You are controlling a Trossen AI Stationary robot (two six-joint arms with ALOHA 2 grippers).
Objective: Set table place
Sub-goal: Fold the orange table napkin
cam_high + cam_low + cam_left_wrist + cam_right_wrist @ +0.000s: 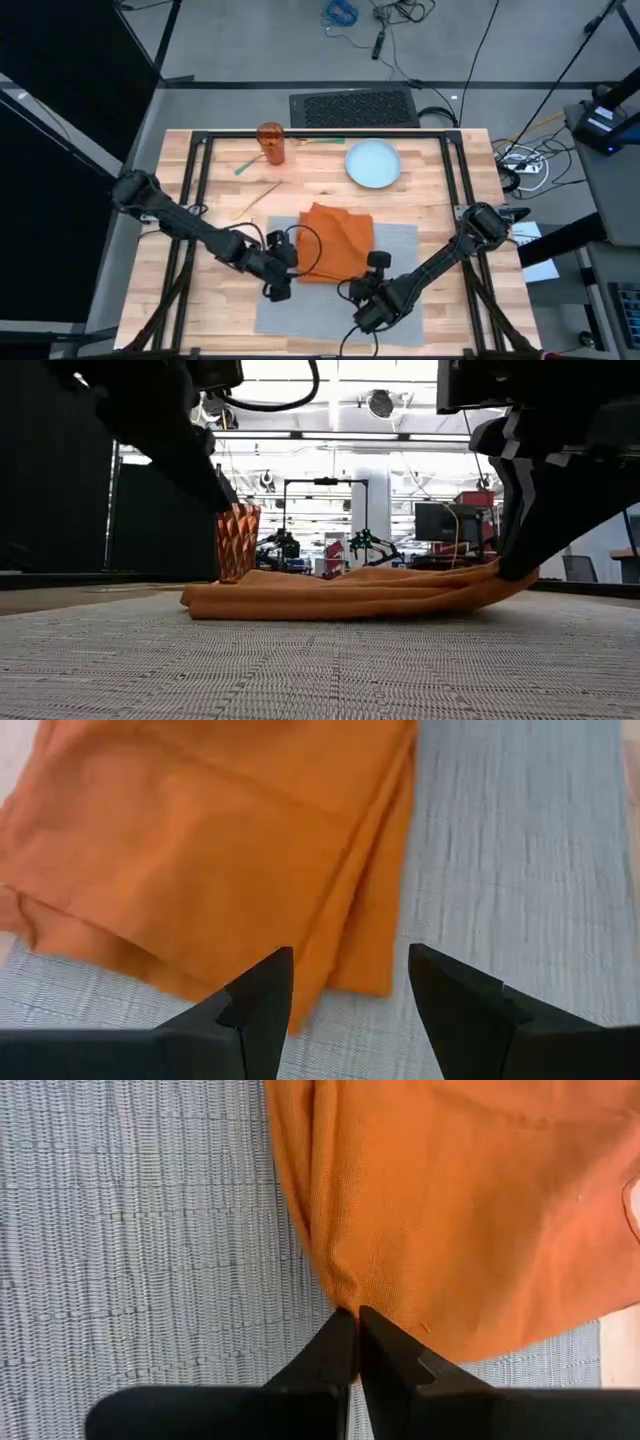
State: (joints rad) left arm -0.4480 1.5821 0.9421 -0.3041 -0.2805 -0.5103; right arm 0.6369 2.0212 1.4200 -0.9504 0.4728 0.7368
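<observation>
A: Step in hand?

B: Napkin handling. The folded orange napkin [335, 242] lies on the far half of the grey placemat [400, 250], which sits at the near middle of the table [330, 185]. Right gripper [356, 1318] has its jaws pressed together, pinching the napkin's near-right corner; the low view shows that edge lifted slightly.

A: Left arm?

B: Left gripper [350, 985] hovers at the napkin's near-left corner, jaws spread, holding nothing.

A: Remaining pieces?

B: Pale blue plate [373, 164] and orange tumbler [271, 144] wait along the far edge, well apart from the mat.

A: Next?

B: Likely the left gripper closes on its corner; then both must lift evenly so the folds stay together.
</observation>
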